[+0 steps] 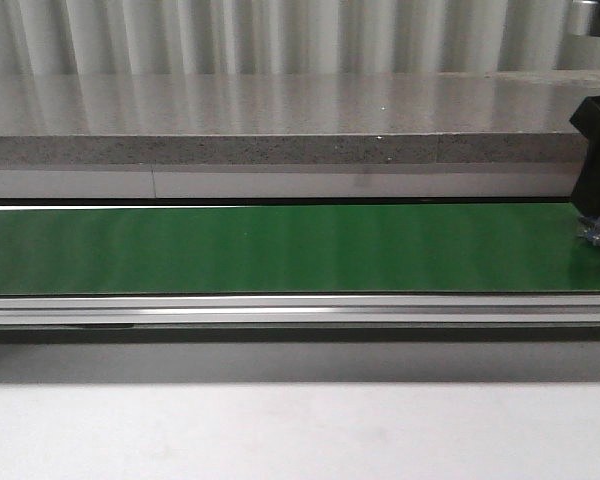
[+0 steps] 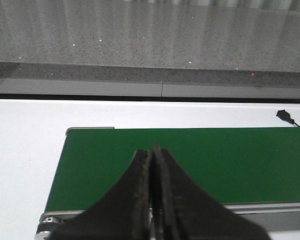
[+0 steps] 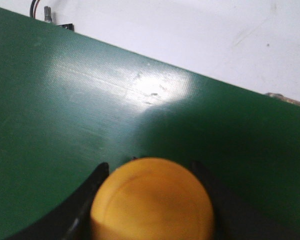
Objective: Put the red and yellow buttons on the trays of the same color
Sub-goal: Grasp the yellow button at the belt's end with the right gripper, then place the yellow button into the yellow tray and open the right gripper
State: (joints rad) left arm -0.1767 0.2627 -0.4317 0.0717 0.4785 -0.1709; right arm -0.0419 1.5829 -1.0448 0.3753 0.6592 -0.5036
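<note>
A: Gripping a yellow button (image 3: 152,200), the right gripper (image 3: 150,197) has one dark finger (image 3: 85,200) on each side of it, seen close up and blurred in the right wrist view. The button sits just above the green belt (image 3: 90,110).

B: Where is that gripper relative to the belt?

A: In the front view it shows only as a black shape (image 1: 597,160) at the belt's (image 1: 280,248) right end.

B: And the left gripper?

A: The left gripper (image 2: 151,155) has its two black fingers (image 2: 140,175) pressed together with nothing between them. It is over the near edge of the belt (image 2: 230,160), close to the belt's left end.

B: Anything else near the belt?

A: A white table (image 2: 25,150) surrounds it, and a grey speckled counter (image 1: 280,120) runs behind it. A small black connector (image 2: 285,116) lies on the table just beyond the belt's far edge.
</note>
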